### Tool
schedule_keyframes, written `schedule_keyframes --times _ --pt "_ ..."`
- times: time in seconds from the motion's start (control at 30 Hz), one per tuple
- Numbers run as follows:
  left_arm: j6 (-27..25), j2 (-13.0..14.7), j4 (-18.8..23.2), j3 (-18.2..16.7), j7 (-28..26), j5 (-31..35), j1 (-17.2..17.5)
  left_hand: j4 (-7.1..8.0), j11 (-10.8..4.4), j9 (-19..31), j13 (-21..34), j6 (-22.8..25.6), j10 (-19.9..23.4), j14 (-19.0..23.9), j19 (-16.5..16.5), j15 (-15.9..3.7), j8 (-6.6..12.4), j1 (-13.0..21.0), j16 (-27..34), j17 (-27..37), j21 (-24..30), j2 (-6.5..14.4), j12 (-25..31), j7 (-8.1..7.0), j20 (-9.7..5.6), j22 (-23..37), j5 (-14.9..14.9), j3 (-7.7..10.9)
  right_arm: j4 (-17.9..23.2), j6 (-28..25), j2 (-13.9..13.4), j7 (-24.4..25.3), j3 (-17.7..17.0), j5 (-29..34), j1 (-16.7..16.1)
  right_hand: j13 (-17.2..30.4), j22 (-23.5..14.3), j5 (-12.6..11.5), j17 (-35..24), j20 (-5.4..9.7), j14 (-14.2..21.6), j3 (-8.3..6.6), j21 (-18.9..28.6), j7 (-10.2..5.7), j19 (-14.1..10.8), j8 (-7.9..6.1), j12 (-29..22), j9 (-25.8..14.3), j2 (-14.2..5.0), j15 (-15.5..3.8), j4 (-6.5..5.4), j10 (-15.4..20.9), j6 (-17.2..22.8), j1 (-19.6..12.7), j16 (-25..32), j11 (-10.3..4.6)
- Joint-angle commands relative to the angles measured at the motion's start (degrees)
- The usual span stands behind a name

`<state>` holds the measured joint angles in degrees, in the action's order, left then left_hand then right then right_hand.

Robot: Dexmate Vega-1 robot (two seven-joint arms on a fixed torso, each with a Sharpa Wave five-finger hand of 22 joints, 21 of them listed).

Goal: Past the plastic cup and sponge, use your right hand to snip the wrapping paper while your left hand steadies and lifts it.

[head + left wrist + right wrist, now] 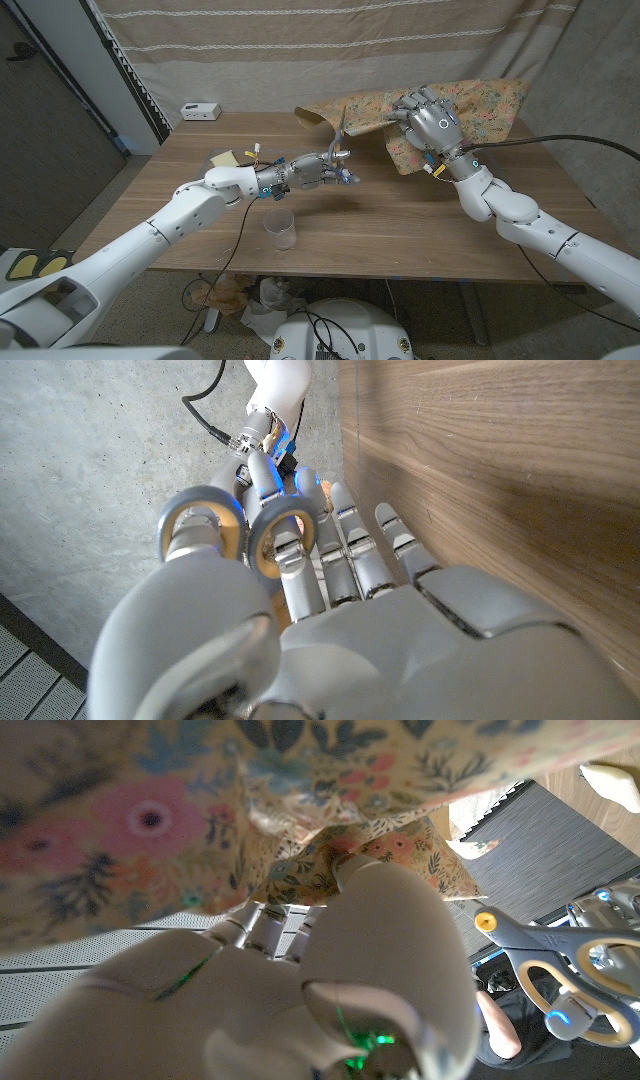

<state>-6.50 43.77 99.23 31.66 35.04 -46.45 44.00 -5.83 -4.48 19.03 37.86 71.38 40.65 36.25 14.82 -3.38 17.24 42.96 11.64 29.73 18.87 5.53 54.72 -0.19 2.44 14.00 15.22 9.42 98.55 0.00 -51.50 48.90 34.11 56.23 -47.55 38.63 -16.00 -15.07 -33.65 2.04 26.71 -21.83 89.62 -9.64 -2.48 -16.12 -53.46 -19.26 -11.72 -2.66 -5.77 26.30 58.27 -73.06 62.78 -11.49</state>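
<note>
The floral wrapping paper (480, 100) lies at the table's far right; my right hand (428, 118) grips its near-left edge and holds that edge raised. The same paper (150, 810) hangs bunched over my right hand (330, 980) in the right wrist view. My left hand (315, 172) holds grey scissors (340, 140), blades pointing up, just left of the paper's lifted corner. Its fingers pass through the yellow-lined scissor handles (275, 535), with my left hand (400, 640) beside the table's wood. The scissors (560, 970) also show past the paper.
A clear plastic cup (280, 230) stands upright near the front middle of the table (400, 230). A yellow sponge (225, 159) lies behind my left forearm. A small white box (200, 110) sits at the far left corner. A curtain hangs behind the table.
</note>
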Motion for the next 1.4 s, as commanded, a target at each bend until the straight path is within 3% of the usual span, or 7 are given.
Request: schedule_keyframes --times 0.03,0.23,0.93,1.4 --pt "1.4 0.7 0.4 -1.0 -0.1 -0.5 1.2 1.95 -6.31 0.3 -0.2 0.3 6.9 0.5 0.0 -8.51 0.48 6.6 -0.1 -0.1 0.4 6.0 0.4 -0.58 -0.4 0.1 -0.7 2.77 -0.1 -0.9 1.2 -1.2 0.5 0.0 0.1 -0.1 0.0 -0.2 0.1 9.3 0.9 -0.22 0.1 -2.93 -0.6 0.18 -0.7 -0.2 -0.49 -10.06 0.42 0.2 6.6 -0.1 0.2 -0.37" --pt "3.5 1.1 1.3 -2.4 -2.3 0.3 2.1 2.29 -6.4 0.7 -0.1 0.7 7.1 0.6 -0.1 -8.55 0.86 6.5 -0.1 -0.3 0.6 5.6 0.6 -0.62 -0.4 0.0 -1.4 3.98 0.2 -1.5 1.8 -1.8 0.8 0.0 0.3 -0.3 0.1 -0.2 0.4 9.28 1.0 -0.2 0.1 -2.92 -0.6 0.2 -0.9 -0.2 -0.48 -10.08 0.48 0.1 6.6 -0.1 0.3 -0.35" --pt "5.6 2.7 1.8 -4.3 -1.9 -1.7 5.4 2.44 -6.38 1.7 -0.5 1.1 7.6 0.8 -0.3 -8.76 1.86 6.3 -0.3 -1.2 0.8 4.6 0.8 -0.52 -0.4 -0.4 -3.4 7.07 2.0 -4.0 2.3 -2.6 1.1 0.6 -1.3 -1.0 0.9 -0.3 1.2 9.2 1.2 -0.25 -0.1 -2.93 -0.8 0.35 -1.6 -0.2 -0.42 -10.12 0.55 -0.1 6.6 0.1 0.3 -0.36" --pt "6.6 2.3 2.2 -3.7 -1.4 -0.7 5.1 2.25 -6.53 1.9 -0.6 1.1 7.7 0.7 -0.3 -8.64 2.12 6.0 -0.4 -1.7 0.9 4.2 0.9 -0.54 -0.32 -0.6 -4.0 8.34 3.3 -4.9 1.6 -2.1 0.4 0.3 -3.1 -1.4 1.3 -0.3 1.7 9.17 1.3 -0.21 -0.2 -2.94 -0.8 0.43 -2.1 -0.2 -0.41 -10.14 0.63 -0.1 6.7 0.2 0.3 -0.34"
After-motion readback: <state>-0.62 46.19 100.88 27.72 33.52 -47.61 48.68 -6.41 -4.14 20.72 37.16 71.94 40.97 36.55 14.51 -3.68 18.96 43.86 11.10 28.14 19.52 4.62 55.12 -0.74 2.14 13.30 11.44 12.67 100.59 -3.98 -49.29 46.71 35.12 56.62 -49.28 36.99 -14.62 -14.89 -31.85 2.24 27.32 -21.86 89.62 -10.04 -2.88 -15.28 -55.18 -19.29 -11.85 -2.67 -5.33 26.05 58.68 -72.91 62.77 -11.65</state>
